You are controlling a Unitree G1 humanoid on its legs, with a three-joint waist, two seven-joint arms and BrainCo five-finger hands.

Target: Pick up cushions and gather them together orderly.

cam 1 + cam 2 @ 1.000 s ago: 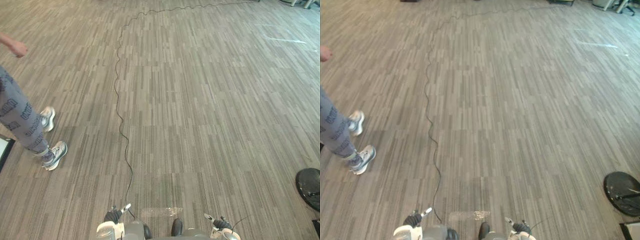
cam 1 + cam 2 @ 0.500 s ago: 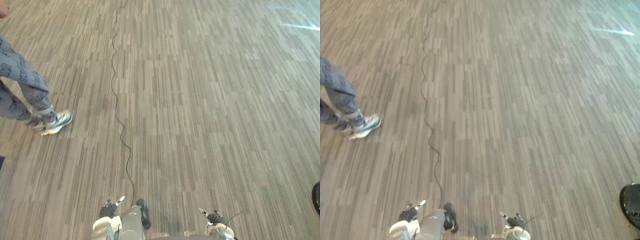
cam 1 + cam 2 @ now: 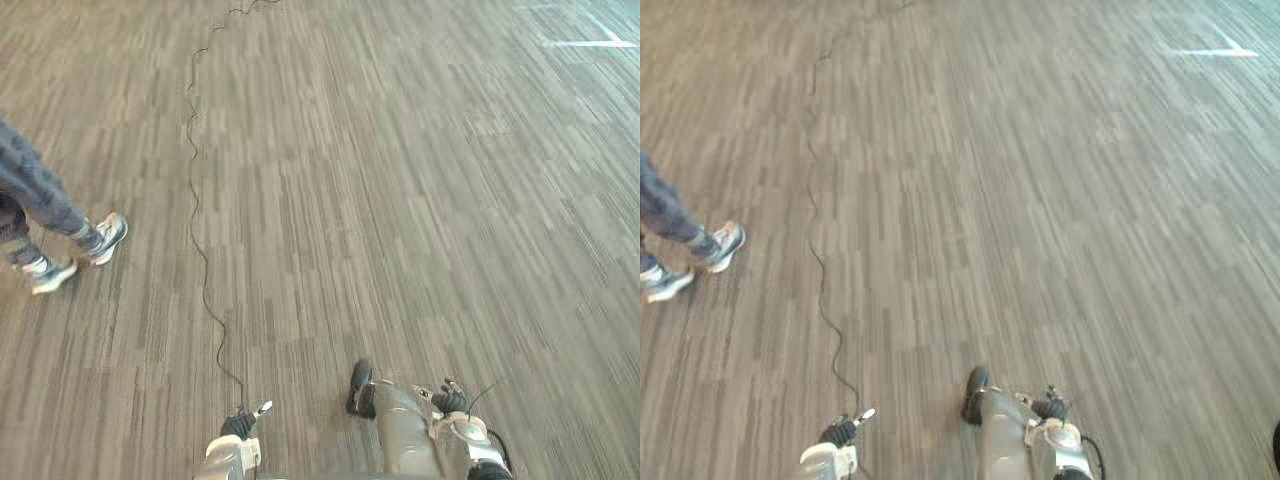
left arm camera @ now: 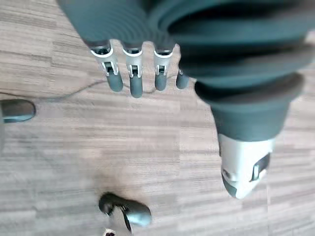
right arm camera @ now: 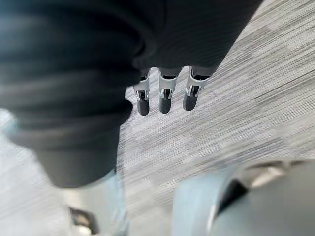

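Note:
My left hand (image 4: 133, 73) hangs over the striped grey carpet (image 3: 400, 200), its fingers straight and nothing in them. In its own wrist view my right hand (image 5: 165, 96) also hangs above the carpet, with straight fingers that hold nothing. Bare carpet stretches ahead of me in the eye views.
A person's legs in patterned grey trousers and light sneakers (image 3: 103, 237) stand at the left edge. A pale mark (image 3: 590, 43) lies on the carpet at the far right.
The whole picture has shifted, so the camera has moved. The person has stepped and now stands further toward the left edge. The dark round thing at the right has slid out of the left eye view.

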